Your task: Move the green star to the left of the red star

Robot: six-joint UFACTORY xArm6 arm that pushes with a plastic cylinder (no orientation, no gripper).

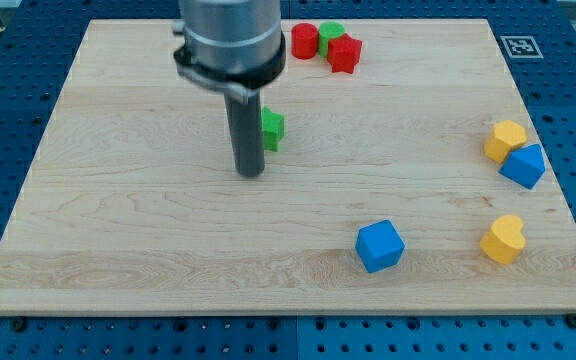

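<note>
The green star (pixel 273 127) lies on the wooden board (pixel 118 200) left of centre, partly hidden behind my rod. My tip (pixel 251 173) rests just below and to the left of it, close to touching. The red star (pixel 344 53) sits near the view's top, right of centre. A red cylinder (pixel 304 40) and a green cylinder (pixel 330 36) stand right beside it on its left and upper left.
A blue cube (pixel 380 246) lies at the lower middle right. A yellow heart (pixel 503 239) is at the lower right. A yellow block (pixel 505 139) and a blue block (pixel 524 166) touch each other at the right edge.
</note>
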